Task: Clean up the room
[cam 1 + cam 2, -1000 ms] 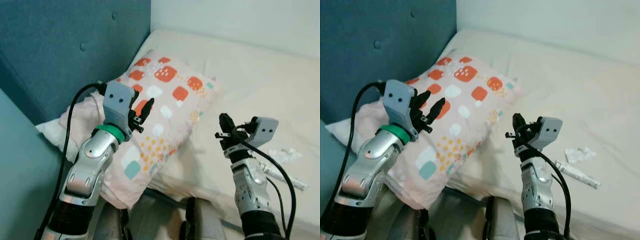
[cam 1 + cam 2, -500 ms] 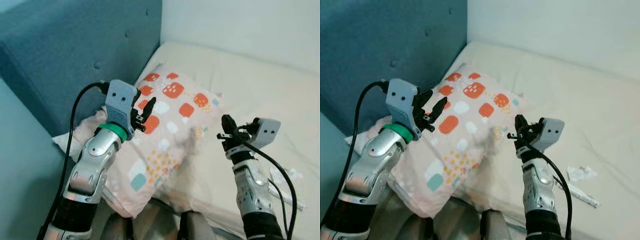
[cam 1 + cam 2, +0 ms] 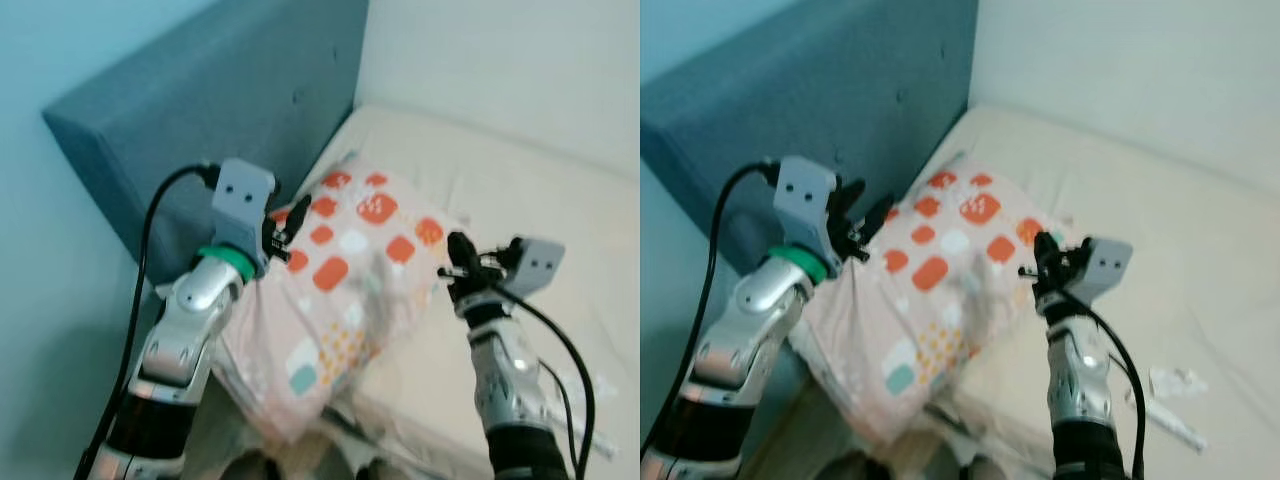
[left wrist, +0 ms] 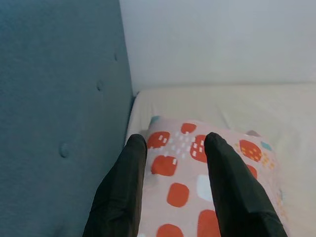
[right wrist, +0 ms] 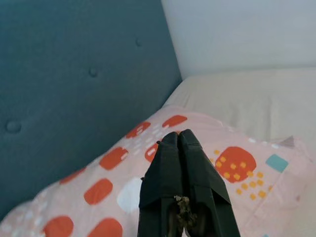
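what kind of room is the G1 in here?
Most likely a bedroom. A patterned pillow lies on a cream mattress, at the end by a padded blue headboard, in the corner of a pale wall. Some crumpled litter lies on the mattress.

Soft, even light fills the room, with no glare and only faint shadows beneath the pillow and along the bed edge. Both of my eye views are smeared with motion blur, worst on the pillow and bed. My wrist views are sharper on the background, though my own fingers sit slightly out of focus.
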`<state>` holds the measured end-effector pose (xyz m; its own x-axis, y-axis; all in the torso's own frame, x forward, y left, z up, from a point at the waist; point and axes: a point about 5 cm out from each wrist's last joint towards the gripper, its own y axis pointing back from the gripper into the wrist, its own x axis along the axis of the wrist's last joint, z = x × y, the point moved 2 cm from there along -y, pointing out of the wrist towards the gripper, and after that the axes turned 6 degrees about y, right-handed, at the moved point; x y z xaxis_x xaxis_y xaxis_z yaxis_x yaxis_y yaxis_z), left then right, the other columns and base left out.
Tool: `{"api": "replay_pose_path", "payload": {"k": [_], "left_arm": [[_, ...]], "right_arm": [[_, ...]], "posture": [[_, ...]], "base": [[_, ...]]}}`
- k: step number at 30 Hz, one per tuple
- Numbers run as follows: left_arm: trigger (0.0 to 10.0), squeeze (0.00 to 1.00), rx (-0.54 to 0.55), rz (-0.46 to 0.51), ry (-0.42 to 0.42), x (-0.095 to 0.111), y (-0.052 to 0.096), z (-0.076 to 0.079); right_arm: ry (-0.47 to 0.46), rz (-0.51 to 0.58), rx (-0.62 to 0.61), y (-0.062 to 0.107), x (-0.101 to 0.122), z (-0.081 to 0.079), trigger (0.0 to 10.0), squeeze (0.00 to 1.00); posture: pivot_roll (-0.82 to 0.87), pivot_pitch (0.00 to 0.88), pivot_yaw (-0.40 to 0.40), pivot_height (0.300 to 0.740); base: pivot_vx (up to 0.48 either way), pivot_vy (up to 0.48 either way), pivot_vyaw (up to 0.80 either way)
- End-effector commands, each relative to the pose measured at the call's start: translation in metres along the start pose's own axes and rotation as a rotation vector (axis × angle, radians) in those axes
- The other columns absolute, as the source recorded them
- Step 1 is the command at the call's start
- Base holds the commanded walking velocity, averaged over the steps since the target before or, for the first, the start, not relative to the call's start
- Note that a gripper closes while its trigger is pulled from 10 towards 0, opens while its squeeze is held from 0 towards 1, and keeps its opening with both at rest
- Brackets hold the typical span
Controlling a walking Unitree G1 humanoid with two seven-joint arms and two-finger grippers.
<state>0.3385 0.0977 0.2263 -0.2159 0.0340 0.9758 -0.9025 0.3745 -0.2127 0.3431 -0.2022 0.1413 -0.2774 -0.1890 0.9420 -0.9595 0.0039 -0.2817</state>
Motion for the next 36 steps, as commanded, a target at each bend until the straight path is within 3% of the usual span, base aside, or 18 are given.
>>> {"api": "replay_pose_path", "payload": {"k": [1, 7, 17, 36], "left_arm": [[10.0, 0.0, -0.007, -0.015, 0.002, -0.005, 0.0, 0.003], [10.0, 0.0, -0.009, -0.036, -0.013, -0.011, 0.001, 0.002], [10.0, 0.0, -0.001, -0.068, -0.012, -0.022, 0.006, 0.0], [10.0, 0.0, 0.0, -0.065, -0.013, -0.023, 0.005, 0.001]], "right_arm": [[-0.029, -0.047, -0.086, 0.006, -0.009, 0.015, 10.0, 0.0], [-0.148, -0.083, -0.176, 0.013, -0.023, 0.021, 10.0, 0.0], [-0.134, -0.118, -0.136, 0.018, -0.033, 0.007, 10.0, 0.0], [-0.134, -0.134, -0.125, 0.018, -0.036, 0.005, 10.0, 0.0]], "posture": [[0.07, 0.091, 0.028, 0.74], [0.07, 0.093, 0.032, 0.74], [0.07, 0.096, 0.031, 0.74], [0.07, 0.098, 0.026, 0.74]], "base": [[0.0, 0.0, 0.0], [0.0, 0.0, 0.0], [0.0, 0.0, 0.0], [0.0, 0.0, 0.0]]}}
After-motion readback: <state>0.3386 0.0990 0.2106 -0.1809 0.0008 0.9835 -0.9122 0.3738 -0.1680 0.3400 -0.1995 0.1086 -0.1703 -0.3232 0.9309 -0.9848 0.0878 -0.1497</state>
